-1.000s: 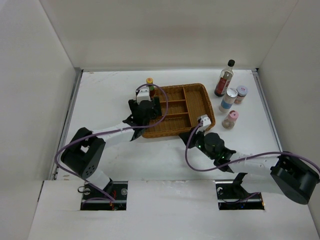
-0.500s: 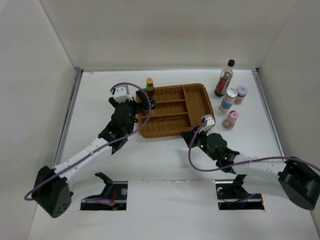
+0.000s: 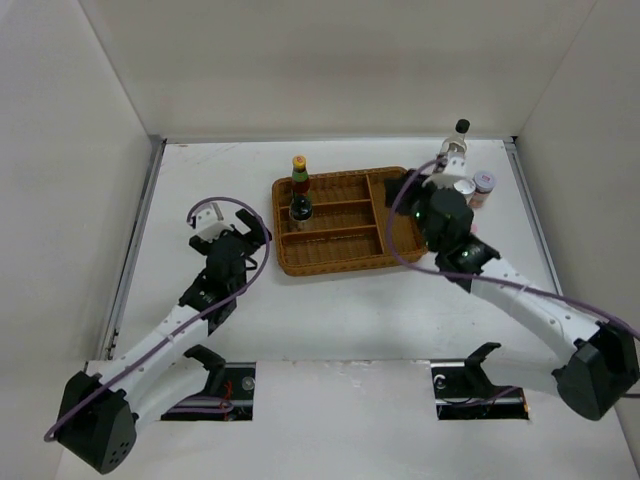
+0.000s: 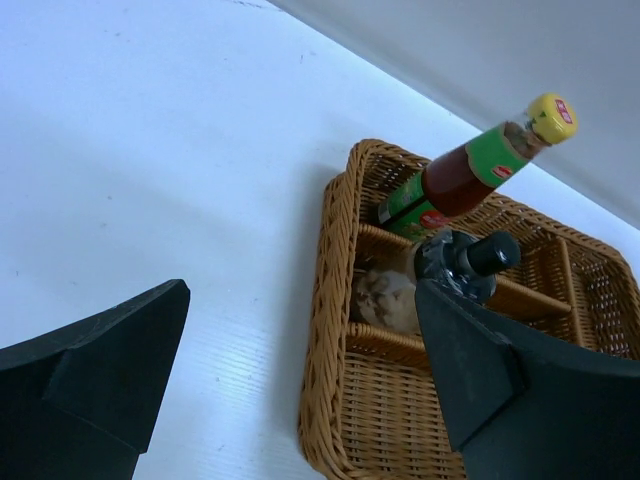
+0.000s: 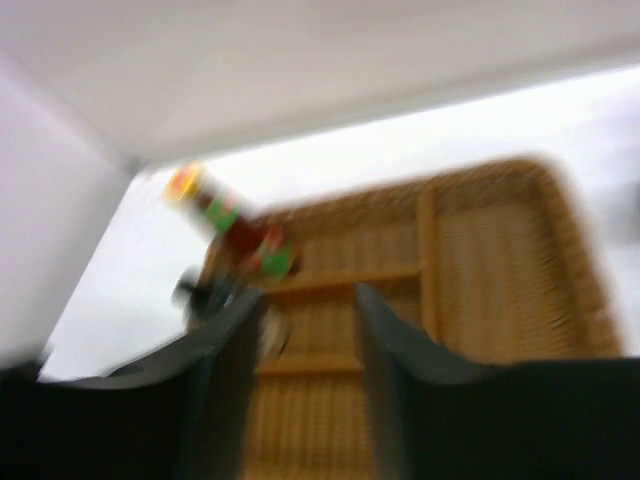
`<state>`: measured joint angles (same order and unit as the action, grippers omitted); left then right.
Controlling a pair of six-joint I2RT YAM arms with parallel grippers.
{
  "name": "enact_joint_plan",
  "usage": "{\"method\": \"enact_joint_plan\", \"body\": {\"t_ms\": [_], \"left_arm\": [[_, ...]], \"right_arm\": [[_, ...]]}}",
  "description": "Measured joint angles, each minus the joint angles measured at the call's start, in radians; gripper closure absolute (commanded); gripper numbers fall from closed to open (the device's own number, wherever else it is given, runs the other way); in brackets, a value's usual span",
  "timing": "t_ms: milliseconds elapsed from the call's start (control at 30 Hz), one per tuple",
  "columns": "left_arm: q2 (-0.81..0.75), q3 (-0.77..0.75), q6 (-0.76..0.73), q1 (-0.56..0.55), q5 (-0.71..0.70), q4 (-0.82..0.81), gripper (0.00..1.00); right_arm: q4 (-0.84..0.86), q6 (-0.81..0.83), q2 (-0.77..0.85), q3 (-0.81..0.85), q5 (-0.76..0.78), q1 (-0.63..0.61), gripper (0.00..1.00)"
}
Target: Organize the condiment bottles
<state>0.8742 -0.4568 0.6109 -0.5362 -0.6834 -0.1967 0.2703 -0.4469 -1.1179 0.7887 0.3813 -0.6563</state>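
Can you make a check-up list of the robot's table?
Surface: white table, wicker tray mid-table.
Job's things: yellow-red-capped bottle and small black-capped bottle stand in tray's left end; tall dark bottle, short silver-lidded jar and another silver lid right of it, partly behind right arm.
Clutter: nothing seen.
End effectors: left end effector open, empty; right end effector looks open, view blurred.
Cables: purple cable loops along both arms.
Surroundings: white walls.

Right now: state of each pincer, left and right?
Left pincer: open, holding nothing.
Right pincer: open, nothing between the fingers, though the wrist view is blurred.
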Motion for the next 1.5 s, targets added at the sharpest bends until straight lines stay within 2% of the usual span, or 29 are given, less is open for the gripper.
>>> {"method": "enact_joint_plan", "body": {"t_ms": [167, 333, 533, 833, 933, 1200, 1300, 1500], "left_arm": [[-0.059, 0.06, 0.035, 0.105, 0.073, 0.003, 0.0], [-0.045, 0.122, 0.082, 0.208, 0.151, 0.003, 0.0], [0.07, 0.123, 0.114, 0.229, 0.24, -0.013, 0.0], [0.074, 0.151, 0.123, 0.246, 0.303, -0.088, 0.0], [0.077, 0.156, 0.123, 0.247, 0.309, -0.113, 0.0], [0.11, 0.157, 0.123, 0.245, 0.33, -0.152, 0.0], [0.109, 0.164, 0.123, 0.245, 0.334, -0.171, 0.0], [0.099, 0.183, 0.123, 0.245, 0.347, -0.19, 0.0]], "right_arm": [[-0.093, 0.081, -0.142, 0.233, 0.076, 0.216, 0.18], [-0.195, 0.139, -0.327, 0.433, 0.124, 0.371, 0.07], [-0.303, 0.209, -0.538, 0.635, 0.14, 0.429, 0.06], [-0.393, 0.262, -0.702, 0.82, 0.151, 0.489, 0.06], [-0.394, 0.27, -0.732, 0.842, 0.153, 0.503, 0.12], [-0.356, 0.298, -0.801, 0.856, 0.126, 0.525, 0.64], [-0.328, 0.316, -0.807, 0.856, 0.124, 0.527, 0.77], [-0.303, 0.365, -0.809, 0.856, 0.12, 0.524, 0.82]]}}
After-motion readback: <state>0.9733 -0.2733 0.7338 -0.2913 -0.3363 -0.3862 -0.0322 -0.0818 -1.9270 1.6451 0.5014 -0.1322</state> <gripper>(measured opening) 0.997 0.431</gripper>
